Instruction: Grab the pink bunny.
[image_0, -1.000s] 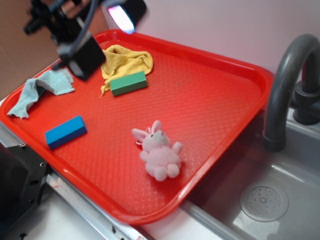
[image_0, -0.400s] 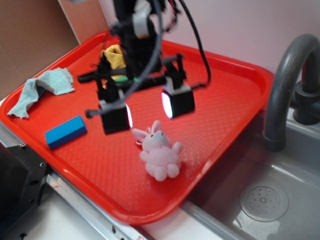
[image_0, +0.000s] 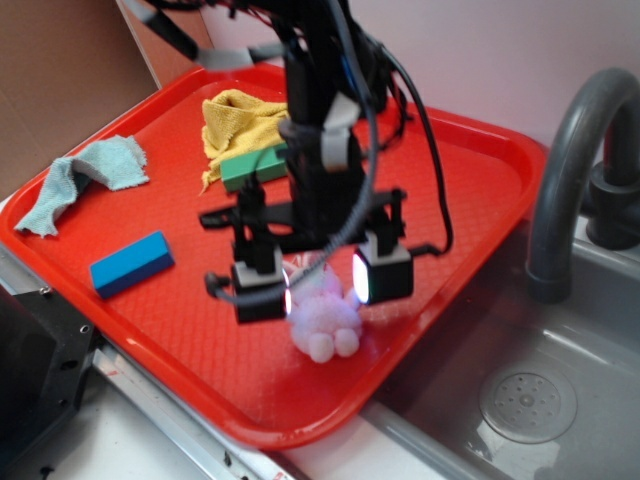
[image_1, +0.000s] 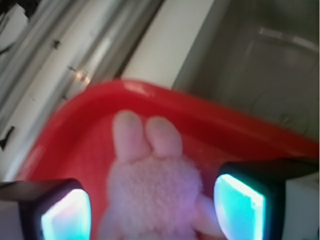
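Note:
The pink bunny (image_0: 322, 318) lies on the red tray (image_0: 440, 200) near its front right rim, feet toward the sink side. My gripper (image_0: 322, 285) is down over it, open, with one glowing pad on each side of the plush body. In the wrist view the bunny (image_1: 152, 187) fills the gap between the two lit pads (image_1: 67, 217), and a narrow strip of red tray still shows between each pad and the fur. My gripper (image_1: 152, 212) frames it there. The bunny's head is partly hidden behind the arm in the exterior view.
A blue block (image_0: 131, 263) lies at the tray's left front. A green block (image_0: 250, 166) rests by a yellow cloth (image_0: 240, 122) at the back. A pale blue cloth (image_0: 85, 175) sits at the far left. A grey sink (image_0: 520, 400) and faucet (image_0: 570, 170) stand to the right.
My gripper came down, so that its open pads now straddle the bunny. The bunny has not moved.

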